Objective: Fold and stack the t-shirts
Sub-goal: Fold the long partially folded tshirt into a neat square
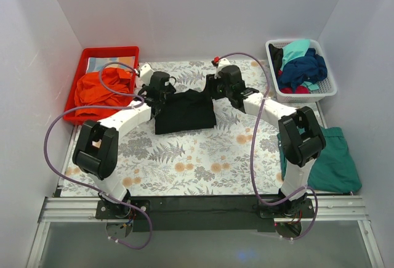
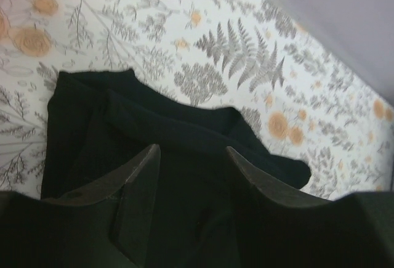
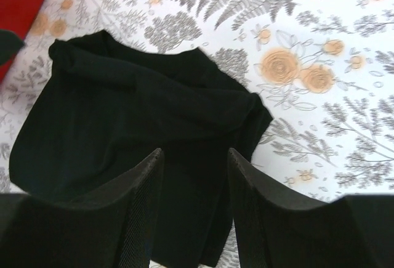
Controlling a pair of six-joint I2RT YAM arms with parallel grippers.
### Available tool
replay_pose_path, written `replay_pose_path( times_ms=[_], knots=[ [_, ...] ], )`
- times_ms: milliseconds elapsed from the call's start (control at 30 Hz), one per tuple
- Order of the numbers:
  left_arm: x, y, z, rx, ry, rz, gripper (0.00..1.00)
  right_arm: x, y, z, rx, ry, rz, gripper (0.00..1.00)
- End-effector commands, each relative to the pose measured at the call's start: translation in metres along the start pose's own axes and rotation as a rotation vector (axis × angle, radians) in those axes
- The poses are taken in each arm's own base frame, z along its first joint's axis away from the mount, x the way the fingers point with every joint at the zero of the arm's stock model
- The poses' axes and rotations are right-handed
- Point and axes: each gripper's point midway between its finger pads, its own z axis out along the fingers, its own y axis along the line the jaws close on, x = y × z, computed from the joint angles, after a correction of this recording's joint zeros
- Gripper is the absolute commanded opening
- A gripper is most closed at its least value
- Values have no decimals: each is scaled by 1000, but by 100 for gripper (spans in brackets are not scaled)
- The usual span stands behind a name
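A black t-shirt (image 1: 183,112) lies partly folded and rumpled on the flowered table cover, near the back middle. It also shows in the left wrist view (image 2: 154,138) and in the right wrist view (image 3: 135,120). My left gripper (image 1: 165,92) is open over the shirt's far left corner; its fingertips (image 2: 148,157) stand apart above black cloth. My right gripper (image 1: 212,90) is open over the shirt's far right corner; its fingers (image 3: 151,163) stand apart well above the cloth. Neither holds anything. More t-shirts, turquoise and navy (image 1: 303,64), fill a white basket. A teal one (image 1: 329,160) lies at the right edge.
A red tray (image 1: 81,77) with orange cloth (image 1: 98,89) stands at the back left. The white basket (image 1: 329,89) stands at the back right. White walls close in the back and sides. Purple cables loop from both arms.
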Motion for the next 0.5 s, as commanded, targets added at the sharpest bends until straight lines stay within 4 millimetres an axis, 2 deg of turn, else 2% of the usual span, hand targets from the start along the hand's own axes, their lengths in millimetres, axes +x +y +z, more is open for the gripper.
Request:
replay_pose_path(
  times_ms=[0,67,100,167,200,233,300,333,367,433,467],
  knots=[
    [34,9,-4,23,127,10,42,18,19,6,-57,36,1,50],
    [40,9,0,26,145,8,40,21,21,11,-67,45,4,50],
    [46,10,3,24,160,12,38,29,20,17,-63,63,10,50],
    [50,10,9,20,169,14,36,26,18,24,-58,59,9,49],
    [51,10,12,18,172,12,34,34,15,32,-52,76,11,48],
    [58,17,19,-2,184,19,33,26,15,37,-49,59,9,48],
    [58,16,27,-10,183,21,33,34,12,50,-41,76,10,48],
    [64,24,36,-40,193,20,32,32,8,55,-27,71,7,47],
    [62,27,41,-52,187,14,32,22,9,60,-28,51,2,47],
    [51,29,53,-72,156,1,31,28,4,74,-14,61,1,47],
    [53,34,60,-92,152,4,31,14,4,79,-17,33,-3,47]
  ],
)
